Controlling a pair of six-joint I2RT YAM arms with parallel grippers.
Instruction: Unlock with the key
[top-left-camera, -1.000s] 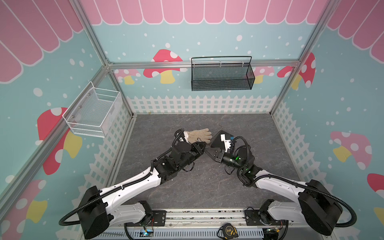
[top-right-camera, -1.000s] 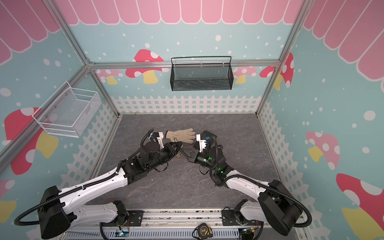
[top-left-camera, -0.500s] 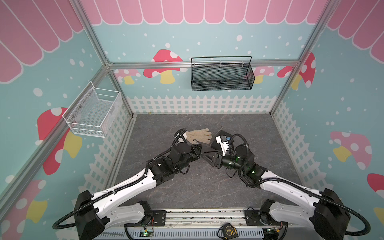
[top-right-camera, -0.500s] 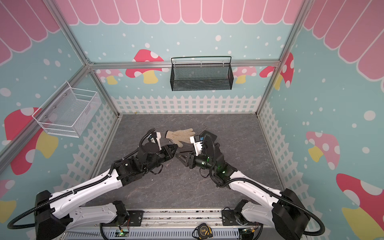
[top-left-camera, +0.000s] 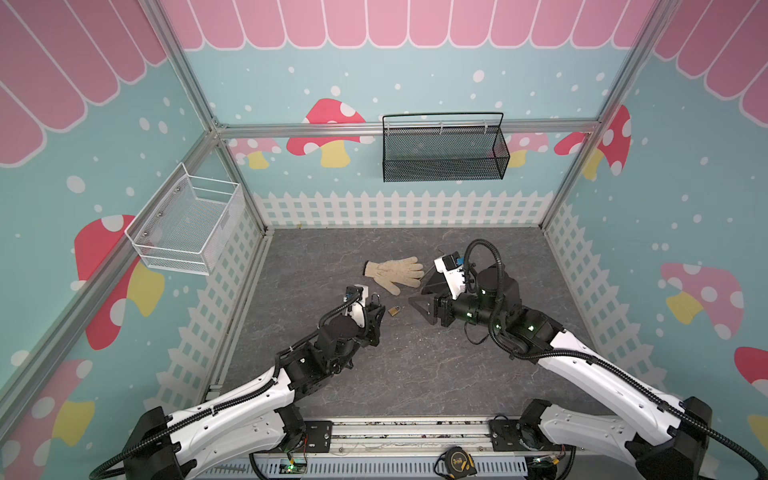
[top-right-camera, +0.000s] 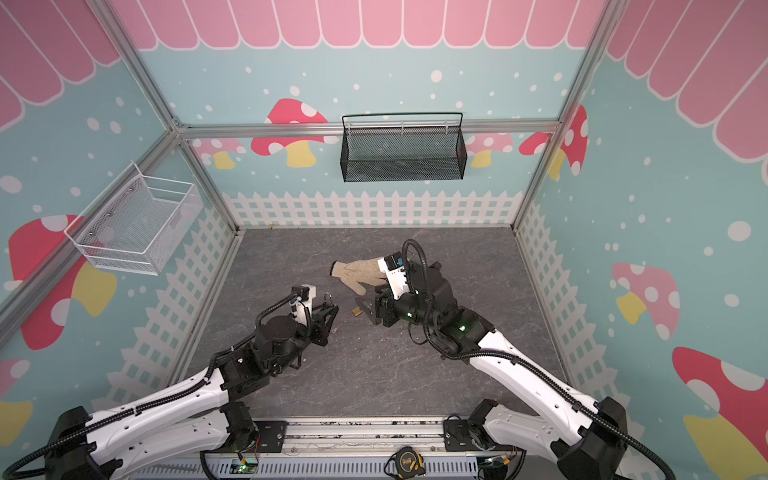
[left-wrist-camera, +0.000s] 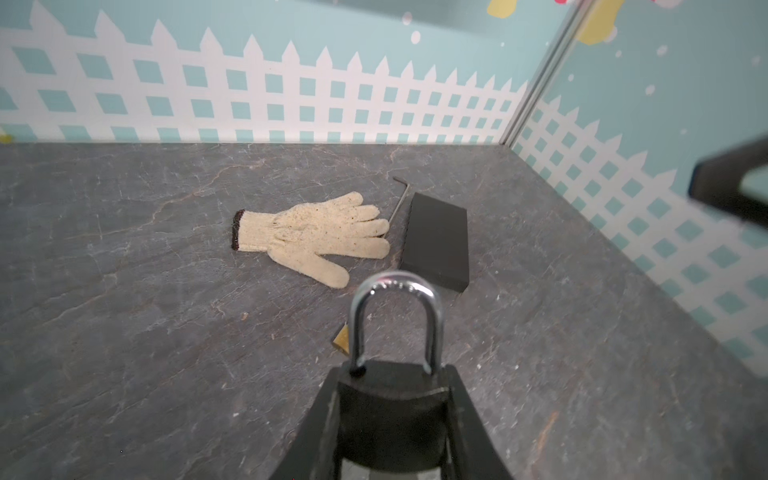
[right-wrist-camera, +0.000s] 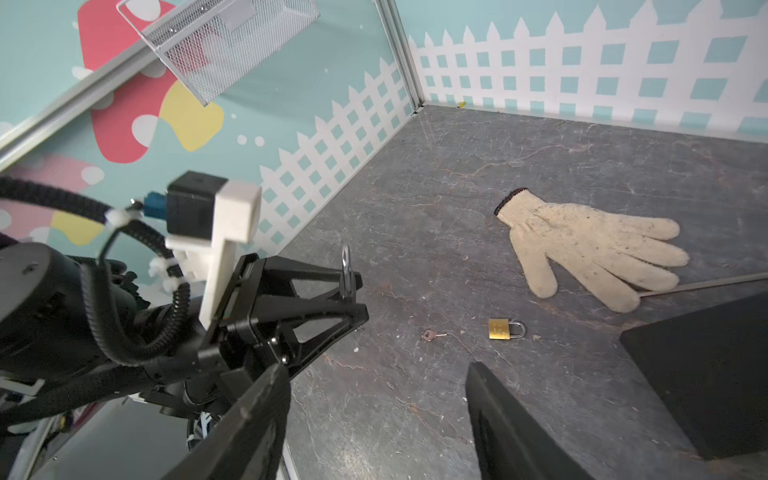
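My left gripper (left-wrist-camera: 392, 374) is shut on a black padlock (left-wrist-camera: 392, 415). Its silver shackle (left-wrist-camera: 395, 316) sticks out past the fingertips, and it also shows in both top views, shackle (top-left-camera: 376, 297) and shackle (top-right-camera: 328, 298). A small key (right-wrist-camera: 430, 334) lies loose on the grey floor, below the left gripper (right-wrist-camera: 353, 299) and apart from both grippers. My right gripper (right-wrist-camera: 378, 374) is open with nothing between its fingers. In a top view the right gripper (top-left-camera: 417, 305) faces the left gripper (top-left-camera: 374, 309) across a gap.
A small brass padlock (right-wrist-camera: 505, 329) lies on the floor between the grippers. Behind it are a cream glove (top-left-camera: 395, 272), a thin metal rod (left-wrist-camera: 399, 203) and a flat black box (left-wrist-camera: 436, 241). A white basket (top-left-camera: 187, 224) and a black basket (top-left-camera: 444, 151) hang on the walls.
The grippers met in the middle a second ago and have drawn apart. The right gripper has opened. The left arm has pulled back, still holding the black padlock.
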